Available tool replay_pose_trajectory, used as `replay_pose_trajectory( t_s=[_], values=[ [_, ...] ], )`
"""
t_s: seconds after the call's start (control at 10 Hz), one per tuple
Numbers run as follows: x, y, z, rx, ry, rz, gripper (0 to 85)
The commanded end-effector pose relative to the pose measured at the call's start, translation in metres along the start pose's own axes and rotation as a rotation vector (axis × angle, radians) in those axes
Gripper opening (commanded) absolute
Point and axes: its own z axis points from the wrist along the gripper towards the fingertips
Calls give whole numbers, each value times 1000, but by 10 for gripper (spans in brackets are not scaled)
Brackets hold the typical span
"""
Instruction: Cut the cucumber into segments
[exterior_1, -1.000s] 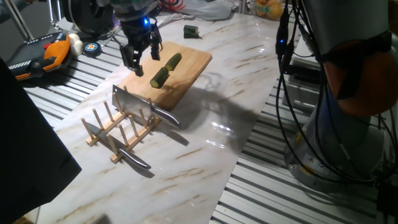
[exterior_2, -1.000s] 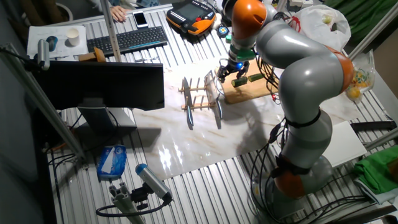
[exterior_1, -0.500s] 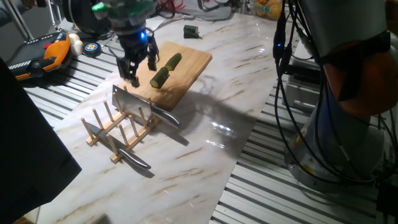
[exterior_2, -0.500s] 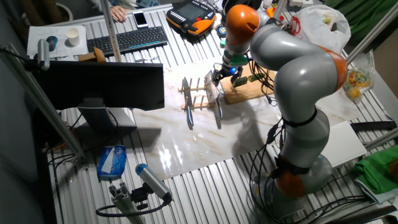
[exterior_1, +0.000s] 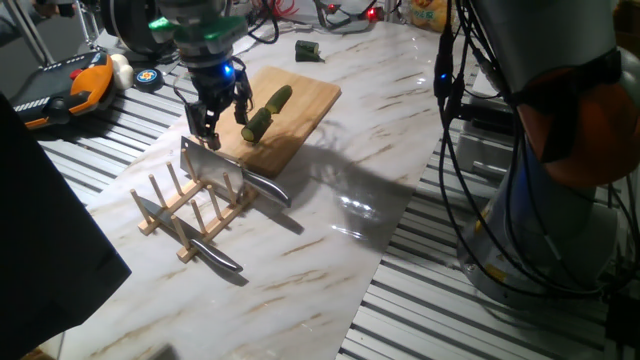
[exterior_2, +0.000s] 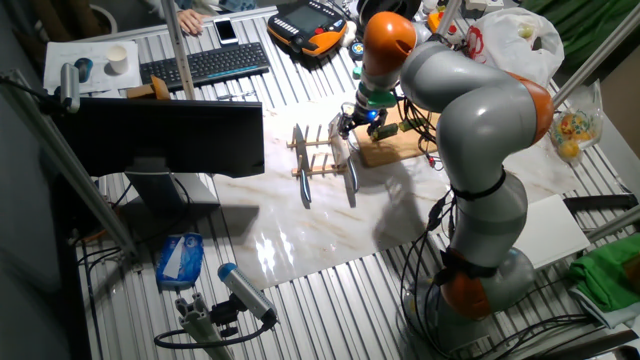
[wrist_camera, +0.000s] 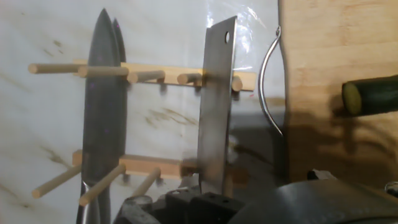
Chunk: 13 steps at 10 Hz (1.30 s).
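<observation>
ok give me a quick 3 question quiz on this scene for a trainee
1. True or false: the cucumber lies on the cutting board.
2. Which tool is the gripper poised above? A) the cleaver in the knife rack B) the keyboard C) the dark green stub
3. Fill in: the cucumber shows as ___ pieces in the one fixed view.

Key: 1 true; 2 A; 3 two
</observation>
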Motion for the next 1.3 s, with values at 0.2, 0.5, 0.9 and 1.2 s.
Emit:
replay_pose_trajectory(
  t_s=[0.2, 0.5, 0.9, 1.2],
  values=[
    [-7, 3, 7, -10, -13, 5, 850],
    [-12, 7, 10, -20, -45, 15, 850],
    [-20, 6, 22, -26, -50, 14, 850],
    [-21, 6, 29, -32, -44, 16, 850]
  ],
)
